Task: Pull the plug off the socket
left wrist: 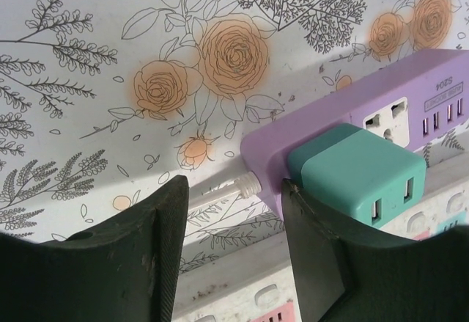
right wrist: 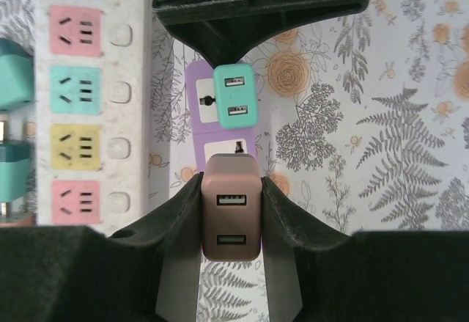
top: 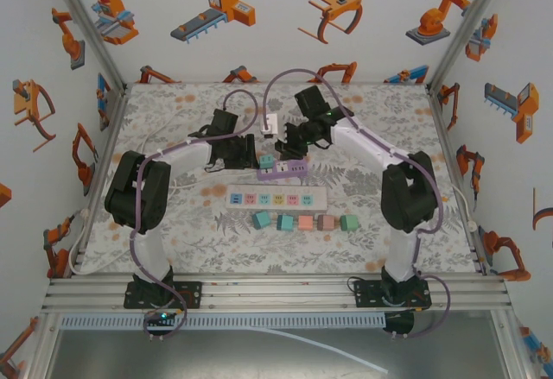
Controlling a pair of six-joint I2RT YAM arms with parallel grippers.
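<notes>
- Top view: my left end effector [top: 248, 150] and my right end effector [top: 283, 148] meet toward the far side of the flower-patterned bench [top: 173, 241], both over the purple socket strip [top: 294, 170]. A teal plug [top: 267, 163] sits at the strip's left end. Nearer my bases lies a white power strip [top: 276, 198] with coloured sockets, and in front of it a row of loose plugs [top: 305, 222]. From here I cannot tell how either end effector's fingers stand.
- Left wrist view: my left end effector [left wrist: 234, 249] is spread wide and grips nothing. The white cord [left wrist: 220, 188] leaving the end of the purple socket strip [left wrist: 330, 113] runs across the gap. The teal plug [left wrist: 352, 172] is seated in the strip, just beside my right-hand finger; I cannot tell whether they touch. The white power strip [left wrist: 242, 293] lies below.
- Right wrist view: my right end effector [right wrist: 231, 212] pinches a dusty-pink plug [right wrist: 231, 219] by its two sides, USB ports facing the camera. It sits over the near end of the purple socket strip [right wrist: 199, 91]; I cannot tell whether it is seated there. Beyond it are the teal plug [right wrist: 236, 96] and my left end effector [right wrist: 256, 3]. The white power strip [right wrist: 117, 102] runs along the left.
</notes>
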